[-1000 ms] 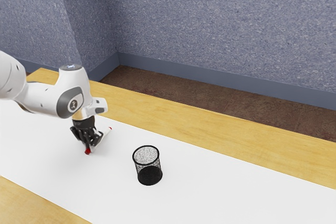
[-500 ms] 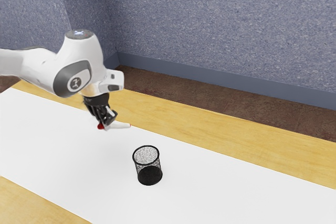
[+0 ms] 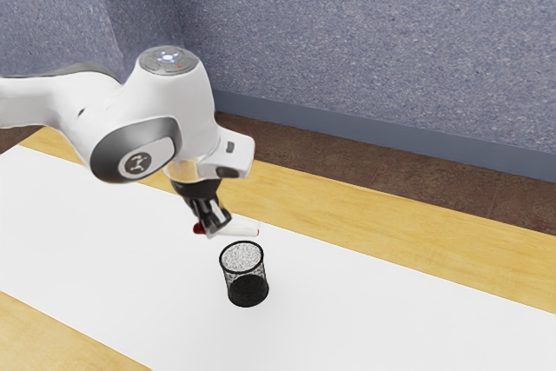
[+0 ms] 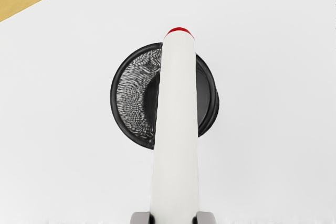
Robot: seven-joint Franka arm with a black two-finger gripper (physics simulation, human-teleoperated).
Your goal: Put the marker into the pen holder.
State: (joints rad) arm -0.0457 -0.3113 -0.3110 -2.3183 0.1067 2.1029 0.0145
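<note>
Clasping one smooth, white, red-ended cylindrical marker (image 3: 241, 228) – between two fingers (image 4: 206, 217) – the gripper (image 3: 211, 225) points it toward three o'clock in the exterior view, above one round, black-mesh pen holder (image 3: 247, 288) at five o'clock.

On my exterior view the light is bright and mostly even; I can't pin down its source. The white sheet (image 3: 391, 301) is close to washed out, while the yellow tabletop (image 3: 365, 206) keeps its grain. The speckled wall (image 3: 365, 32) reads cooler, dimming toward the corner, and the brown floor (image 3: 391, 162) is darkest. Soft grey shading rounds the arm (image 3: 69, 102), and a status light (image 3: 168, 57) glows bluish white. In my wrist view, the marker (image 4: 177, 103) is pale on pale, and the pen holder's (image 4: 113, 95) mesh breaks into wavy ripples.
</note>
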